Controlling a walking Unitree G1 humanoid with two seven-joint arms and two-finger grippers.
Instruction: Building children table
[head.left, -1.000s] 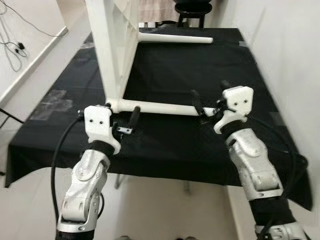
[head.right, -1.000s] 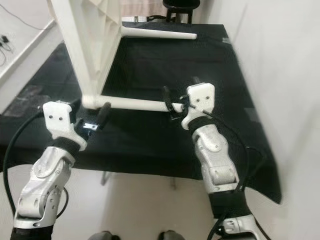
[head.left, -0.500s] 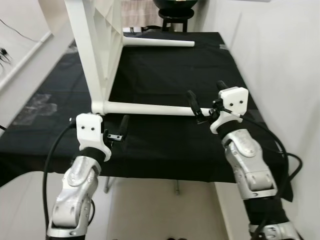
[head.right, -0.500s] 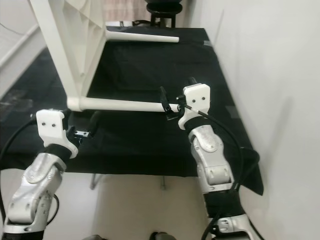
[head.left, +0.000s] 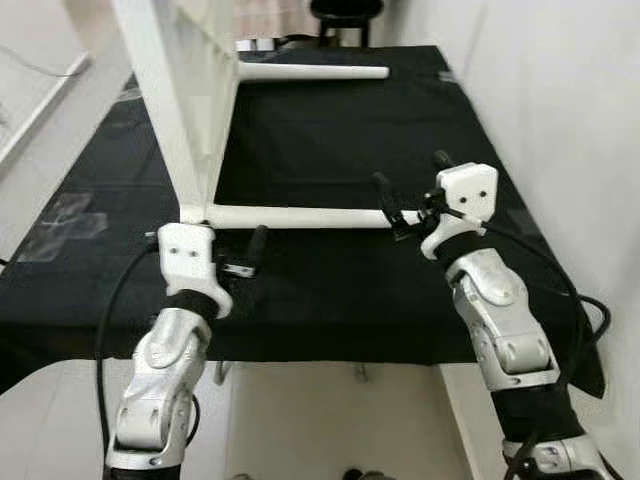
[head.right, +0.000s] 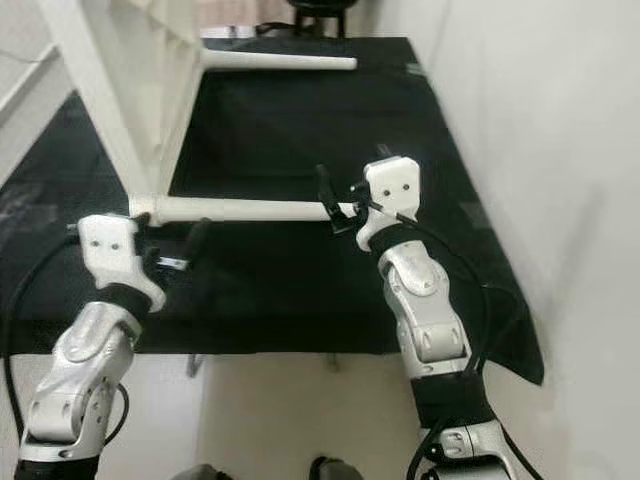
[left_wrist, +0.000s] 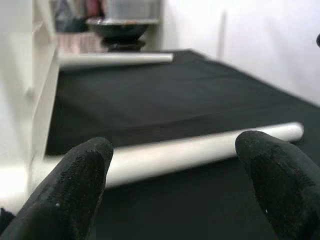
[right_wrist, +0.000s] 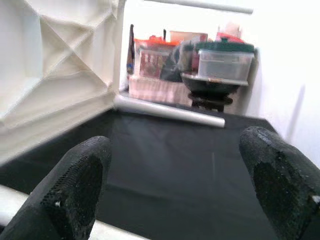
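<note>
A white children's table lies on its side on a black-clothed worktable. Its top stands upright at the left. Two round legs stick out to the right: the near leg and the far leg. My left gripper is open, just in front of the near leg close to where it joins the top. In the left wrist view the near leg runs across beyond the spread fingertips. My right gripper is open at the near leg's free end, one finger beside its tip.
A white wall runs close along the right side of the worktable. A black stool stands past the far end, with storage boxes behind it. The cloth's front edge drops to pale floor near my arms.
The whole view has shifted as the head moved. Both grippers keep about the same places along the near leg, both still open.
</note>
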